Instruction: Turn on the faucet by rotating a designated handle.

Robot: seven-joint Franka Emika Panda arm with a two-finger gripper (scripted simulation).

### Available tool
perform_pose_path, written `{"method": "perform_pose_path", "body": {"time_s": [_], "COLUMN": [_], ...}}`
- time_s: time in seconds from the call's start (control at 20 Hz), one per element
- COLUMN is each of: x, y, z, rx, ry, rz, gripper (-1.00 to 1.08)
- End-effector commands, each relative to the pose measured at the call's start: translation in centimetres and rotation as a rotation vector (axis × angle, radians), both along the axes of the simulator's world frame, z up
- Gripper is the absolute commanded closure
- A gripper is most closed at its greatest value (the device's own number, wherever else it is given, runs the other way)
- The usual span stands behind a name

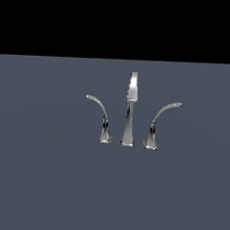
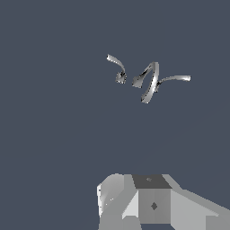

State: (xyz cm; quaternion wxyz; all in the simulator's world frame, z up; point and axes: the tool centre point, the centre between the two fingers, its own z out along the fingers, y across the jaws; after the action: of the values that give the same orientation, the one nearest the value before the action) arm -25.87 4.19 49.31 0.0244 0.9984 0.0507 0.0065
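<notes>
The chrome faucet point(image 1: 130, 108) stands on the flat grey surface, with a tall tapered spout and a curved lever on each side. The handle point(image 1: 101, 117) is the slimmer hooked lever on the exterior view's left. The thicker, wider-arched lever point(image 1: 158, 126) is on the exterior view's right. In the wrist view the faucet point(image 2: 150, 83) appears small and far off, with the handle point(image 2: 116, 66) beside it. Only the grey body of my gripper point(image 2: 148, 202) shows there, well short of the faucet. Its fingers are not visible. The exterior view does not show the arm.
A plain grey surface point(image 1: 47, 180) extends around the faucet on all sides. A black band fills the top of the exterior view.
</notes>
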Motion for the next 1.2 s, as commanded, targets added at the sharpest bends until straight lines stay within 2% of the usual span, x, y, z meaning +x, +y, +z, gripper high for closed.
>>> {"method": "perform_pose_path", "body": {"time_s": [0.0,0.55,1.15], "x": [0.0,0.6,3.3], "y": [0.0,1.0,4.0], "z": [0.0,-1.3,-5.7], "rx": [0.0,0.002,0.01], "ry": [0.0,-0.001,-0.004], "rz": [0.0,-0.071,-0.307], "gripper": [1.08,1.08,1.08]}}
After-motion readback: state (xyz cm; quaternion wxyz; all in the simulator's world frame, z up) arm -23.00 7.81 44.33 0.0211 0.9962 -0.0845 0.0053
